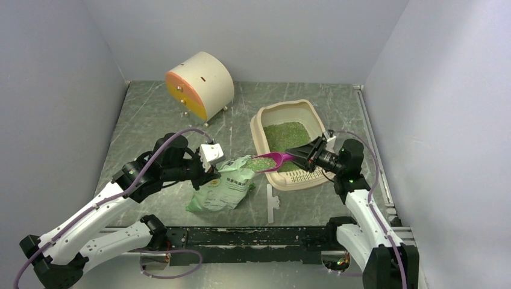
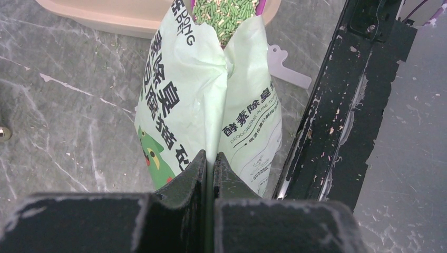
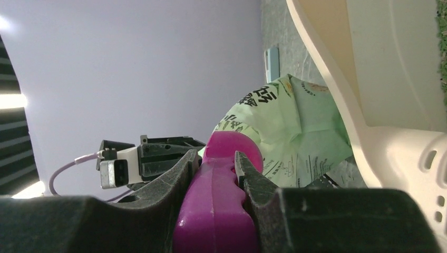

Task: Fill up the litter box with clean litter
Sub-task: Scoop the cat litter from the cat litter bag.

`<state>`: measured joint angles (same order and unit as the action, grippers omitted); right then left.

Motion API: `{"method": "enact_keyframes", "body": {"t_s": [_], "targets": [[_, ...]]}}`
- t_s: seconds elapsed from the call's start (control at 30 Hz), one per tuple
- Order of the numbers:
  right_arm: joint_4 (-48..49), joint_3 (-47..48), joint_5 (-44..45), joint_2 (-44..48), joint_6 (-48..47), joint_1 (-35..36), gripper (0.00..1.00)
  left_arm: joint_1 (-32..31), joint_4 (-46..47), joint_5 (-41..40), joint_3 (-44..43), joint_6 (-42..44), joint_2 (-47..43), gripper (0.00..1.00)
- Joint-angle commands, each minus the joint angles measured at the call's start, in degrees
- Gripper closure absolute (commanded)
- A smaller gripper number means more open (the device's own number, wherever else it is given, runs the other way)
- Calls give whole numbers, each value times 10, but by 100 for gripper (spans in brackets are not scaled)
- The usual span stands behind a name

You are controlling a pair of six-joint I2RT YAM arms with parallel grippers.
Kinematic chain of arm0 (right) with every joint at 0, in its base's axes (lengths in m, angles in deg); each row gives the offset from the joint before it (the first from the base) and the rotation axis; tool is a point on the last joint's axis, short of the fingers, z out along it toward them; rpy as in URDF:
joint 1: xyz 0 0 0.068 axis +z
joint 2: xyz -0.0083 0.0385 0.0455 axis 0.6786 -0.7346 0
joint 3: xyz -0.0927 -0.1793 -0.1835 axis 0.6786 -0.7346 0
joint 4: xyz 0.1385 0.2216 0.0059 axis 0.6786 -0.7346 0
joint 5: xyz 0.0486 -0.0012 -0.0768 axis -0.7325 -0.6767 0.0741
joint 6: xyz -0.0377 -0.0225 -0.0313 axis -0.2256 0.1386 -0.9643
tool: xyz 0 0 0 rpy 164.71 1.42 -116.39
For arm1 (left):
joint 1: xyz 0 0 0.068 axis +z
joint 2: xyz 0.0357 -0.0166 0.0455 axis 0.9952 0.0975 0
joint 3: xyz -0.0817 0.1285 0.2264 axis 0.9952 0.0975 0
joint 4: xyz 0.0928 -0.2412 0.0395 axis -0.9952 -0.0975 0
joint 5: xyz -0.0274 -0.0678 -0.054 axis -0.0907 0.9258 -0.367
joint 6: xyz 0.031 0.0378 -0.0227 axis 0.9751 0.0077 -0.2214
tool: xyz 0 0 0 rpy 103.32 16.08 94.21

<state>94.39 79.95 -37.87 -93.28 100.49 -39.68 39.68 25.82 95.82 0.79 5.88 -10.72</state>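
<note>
The beige litter box (image 1: pixel 260 127) stands right of centre, with a bed of green clean litter (image 1: pixel 288 135) inside. It also shows in the left wrist view (image 2: pixel 116 18) and the right wrist view (image 3: pixel 390 79). My right gripper (image 1: pixel 305 155) is shut on the handle of a magenta scoop (image 3: pixel 216 211). The scoop (image 1: pixel 278 158) holds a load of green litter (image 1: pixel 260 163) just outside the box's left wall, above the bag's mouth. My left gripper (image 2: pixel 213 158) is shut on a fold of the light-green bag (image 2: pixel 184 95), which lies on the table (image 1: pixel 226 183).
A cream half-cylinder cabinet with an orange face (image 1: pixel 202 84) stands at the back left. A flat white plastic piece (image 1: pixel 272 201) lies in front of the box. A black rail (image 1: pixel 265 235) runs along the near edge. Grey walls close in both sides.
</note>
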Motion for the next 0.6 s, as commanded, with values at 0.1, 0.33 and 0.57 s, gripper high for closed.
{"method": "enact_keyframes", "body": {"t_s": [0.1,0.33,0.57], "targets": [[45,1,54,-4,28,75,100,-2,125,27,-12,-12,-6,95],[100,-32,76,-13,58,85,100,-2,108,20,-23,-8,-8,95],[32,3,80,-3,13,78,100,-2,101,13,-19,-6,-16,95]]}}
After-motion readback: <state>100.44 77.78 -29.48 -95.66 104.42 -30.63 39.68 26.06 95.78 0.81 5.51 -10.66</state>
